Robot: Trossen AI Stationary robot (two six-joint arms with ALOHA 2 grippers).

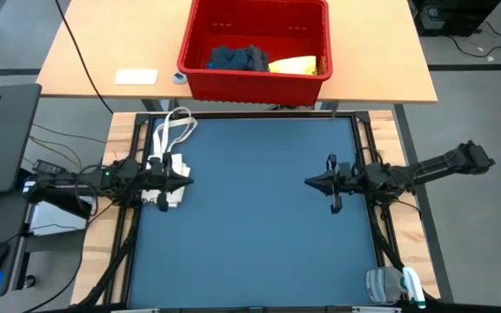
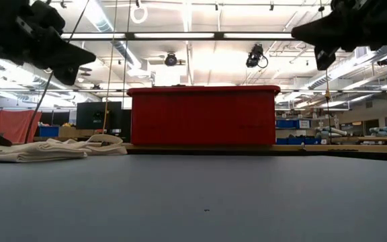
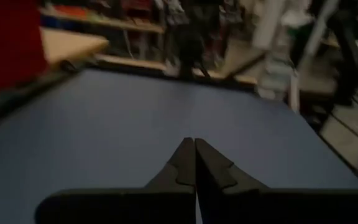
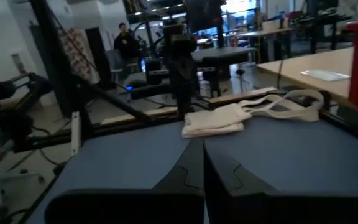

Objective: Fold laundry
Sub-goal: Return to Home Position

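Observation:
The laundry lies in a red basket [image 1: 255, 43] on the wooden table beyond the blue mat [image 1: 250, 226]: a dark navy garment [image 1: 237, 59] and a yellow one [image 1: 294, 64] show inside. My left gripper [image 1: 190, 181] hangs shut above the mat's left side, with nothing between its fingers in the left wrist view [image 3: 194, 142]. My right gripper [image 1: 307, 183] hangs shut above the mat's right side, also with nothing in it [image 4: 202, 144]. The low view shows both well above the mat, the left gripper [image 2: 89, 57] and the right gripper [image 2: 294, 32] pointing toward each other.
A cream tote bag [image 1: 168, 152] lies flat on the mat's left side, partly under my left arm, its handles toward the far edge [image 4: 229, 118]. A clear plastic item with green trim [image 1: 394, 285] sits at the near right corner. A small white object [image 1: 136, 76] lies on the wooden table.

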